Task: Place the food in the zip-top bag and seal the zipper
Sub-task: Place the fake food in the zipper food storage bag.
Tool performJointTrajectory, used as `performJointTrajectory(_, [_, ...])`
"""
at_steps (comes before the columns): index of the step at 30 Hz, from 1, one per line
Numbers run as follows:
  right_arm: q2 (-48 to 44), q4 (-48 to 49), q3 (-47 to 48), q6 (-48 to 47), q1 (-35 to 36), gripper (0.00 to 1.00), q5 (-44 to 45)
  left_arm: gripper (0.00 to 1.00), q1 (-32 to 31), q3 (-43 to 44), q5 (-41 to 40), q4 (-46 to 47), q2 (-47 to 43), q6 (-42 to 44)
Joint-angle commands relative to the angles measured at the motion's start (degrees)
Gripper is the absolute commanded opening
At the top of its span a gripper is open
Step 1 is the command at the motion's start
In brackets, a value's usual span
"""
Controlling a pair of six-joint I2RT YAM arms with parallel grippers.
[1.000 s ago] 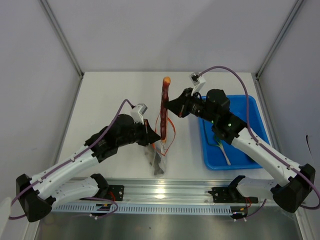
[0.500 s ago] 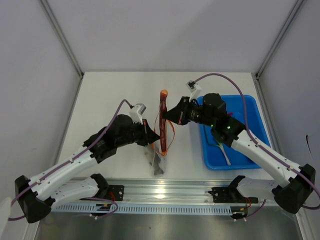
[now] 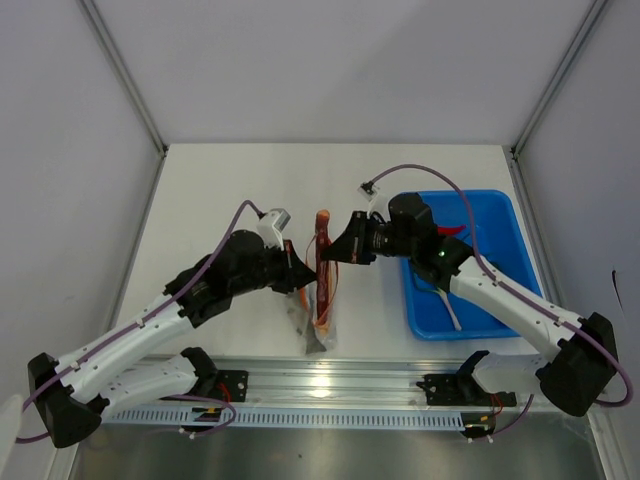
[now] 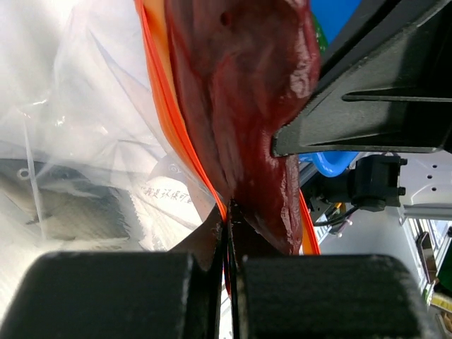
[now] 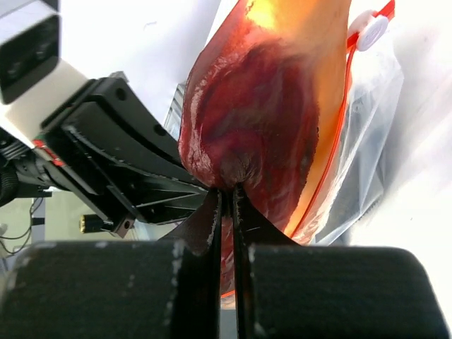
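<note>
Since a second ago the dark red toy sausage in its yellow bun has come way down the frame. Its top end was up toward the top of the frame, now it's dead centre. The right arm has swung left and down with it.

Big stuff first. The white table fills the middle of the top view, with both arms reaching in from the bottom corners and meeting at centre. The blue plastic tray sits at centre right, under the right arm. A red chili and a thin pale-green onion stalk lie in it.

The crinkly clear zip-top bag is just below centre, between the two arms. Its bottom end is down on the table and its mouth points up the frame.

The left gripper is clenched on the mouth edge. In the left wrist view its fingers are pressed together right on the thin orange-red zipper strip.

The right gripper is pinched tight on the sausage, with its fingertips biting into the dark red skin.

The sausage stands roughly upright. In the left wrist view the orange strip shows on both sides of it, so the lower end looks to be inside the mouth.

There's a little white slider tab at the upper right of the right wrist view.
</note>
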Motion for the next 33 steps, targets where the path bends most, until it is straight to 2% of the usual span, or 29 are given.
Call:
performJointTrajectory(1, [0.8, -0.3, -0.8, 1.9, 0.2, 0.03, -3.5, 0.01, 0.4, 0.5, -1.2, 1.8, -1.8, -1.0])
performJointTrajectory(3, [1.3, -0.7, -0.7, 1.4, 0.1, 0.05, -4.1, 0.01, 0.3, 0.5, -1.3, 1.6, -1.8, -0.8])
performJointTrajectory(4, [1.4, -1.0, -0.6, 1.2, 0.3, 0.10, -4.2, 0.01, 0.4, 0.8, -1.4, 1.6, -1.8, -0.8])
performJointTrajectory(9, [1.2, -5.3, 1.7, -2.2, 0.1, 0.25, -3.2, 0.00, 0.4, 0.5, -1.2, 1.8, -1.6, -0.6])
performJointTrajectory(13, [1.0, -6.7, 2.8, -3.7, 0.2, 0.44, -3.3, 0.01, 0.4, 0.5, -0.9, 2.0, -1.4, -0.7])
performJointTrajectory(15, [0.8, -7.9, 3.2, -4.3, 0.2, 0.49, -2.8, 0.00, 0.4, 0.5, -0.9, 2.0, -1.5, -0.8])
performJointTrajectory(23, [1.6, -10.7, 4.1, -5.9, 0.1, 0.59, -1.1, 0.01, 0.4, 0.8, -0.5, 1.9, -1.9, -0.9])
performJointTrajectory(26, [1.9, -12.6, 5.6, -6.5, 0.2, 0.66, 0.0, 0.01, 0.4, 0.7, -0.2, 1.8, -1.9, -1.0])
performJointTrajectory(27, [2.0, -13.0, 6.1, -6.5, 0.3, 0.73, 0.4, 0.01, 0.4, 0.8, 0.0, 1.9, -1.9, -1.1])
performJointTrajectory(33, [4.0, -14.6, 8.5, -6.0, 0.9, 0.75, 1.2, 0.01, 0.4, 0.9, 0.7, 2.2, -1.6, -1.2])
